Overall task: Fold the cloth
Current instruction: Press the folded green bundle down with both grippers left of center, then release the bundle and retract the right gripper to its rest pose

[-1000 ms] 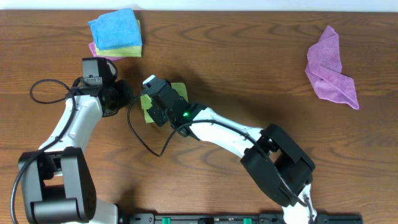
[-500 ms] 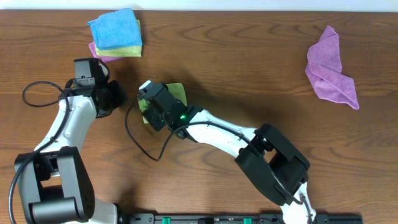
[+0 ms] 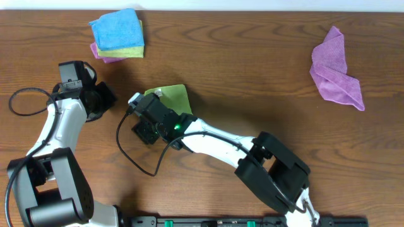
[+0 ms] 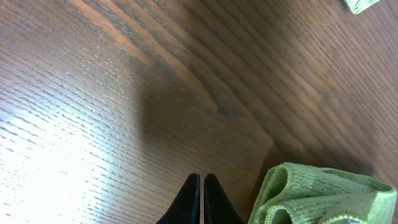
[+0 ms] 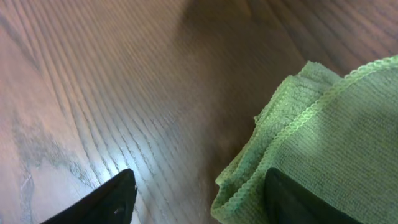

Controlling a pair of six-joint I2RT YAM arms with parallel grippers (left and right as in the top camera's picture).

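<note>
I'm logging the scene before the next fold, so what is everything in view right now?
green cloth: one, green, folded, table centre
purple cloth: one, purple, crumpled, right side of the table
cloth stack: one, blue over yellow-green over pink, folded, top left corner
table: one, brown wood
left gripper: one, black, shut on nothing, apart from the green cloth
right gripper: one, black, open, at the green cloth's edge
</note>
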